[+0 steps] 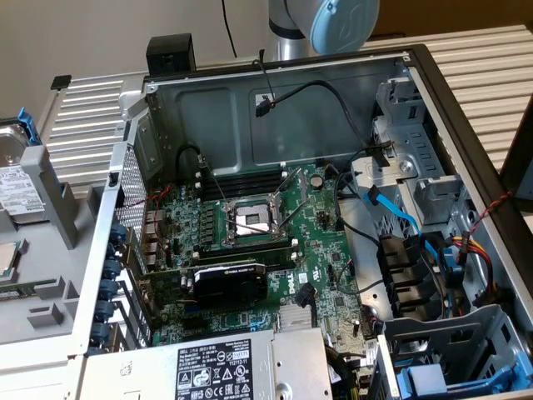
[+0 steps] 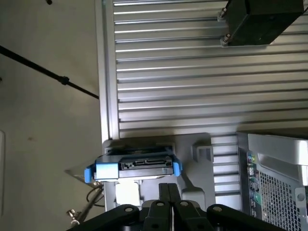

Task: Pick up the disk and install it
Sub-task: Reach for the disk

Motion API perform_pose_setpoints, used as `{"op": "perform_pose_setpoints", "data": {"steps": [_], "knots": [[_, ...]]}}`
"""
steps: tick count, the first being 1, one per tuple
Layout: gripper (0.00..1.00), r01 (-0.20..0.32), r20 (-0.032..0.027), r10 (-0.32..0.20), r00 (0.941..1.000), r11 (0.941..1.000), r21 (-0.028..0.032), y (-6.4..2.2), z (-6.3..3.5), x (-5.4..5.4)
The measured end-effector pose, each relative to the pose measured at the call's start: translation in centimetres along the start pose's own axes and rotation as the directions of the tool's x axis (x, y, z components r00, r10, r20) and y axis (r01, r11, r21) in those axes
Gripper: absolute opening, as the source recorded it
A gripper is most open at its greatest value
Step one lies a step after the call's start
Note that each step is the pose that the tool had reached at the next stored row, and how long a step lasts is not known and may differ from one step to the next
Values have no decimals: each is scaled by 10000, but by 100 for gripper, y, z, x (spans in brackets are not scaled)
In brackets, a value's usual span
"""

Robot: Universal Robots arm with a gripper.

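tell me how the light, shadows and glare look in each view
Exterior view: soft, even light; the case's back wall is pale, the motherboard sits in shade, the slatted table is bright. Wrist view: the slats gleam in bands, the disk is evenly lit, the shut tool is a dark shape.

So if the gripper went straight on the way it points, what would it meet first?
Most likely the disk in the grey holder, just ahead of the gripper, though depth is unclear.
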State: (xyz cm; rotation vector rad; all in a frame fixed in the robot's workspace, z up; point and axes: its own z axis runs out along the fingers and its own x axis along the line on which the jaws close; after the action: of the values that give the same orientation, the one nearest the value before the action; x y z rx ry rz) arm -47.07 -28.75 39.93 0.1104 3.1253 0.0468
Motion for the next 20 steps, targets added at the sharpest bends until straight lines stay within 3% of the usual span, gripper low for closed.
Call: {"op": "perform_pose_setpoints", "data": {"steps": [4,12,20], "knots": [[11,0,0,0,10000,10000,0,23,-2,155],[11,0,1,0,10000,10000,0,83,-3,340],[11,0,0,0,10000,10000,0,84,-4,358]]}}
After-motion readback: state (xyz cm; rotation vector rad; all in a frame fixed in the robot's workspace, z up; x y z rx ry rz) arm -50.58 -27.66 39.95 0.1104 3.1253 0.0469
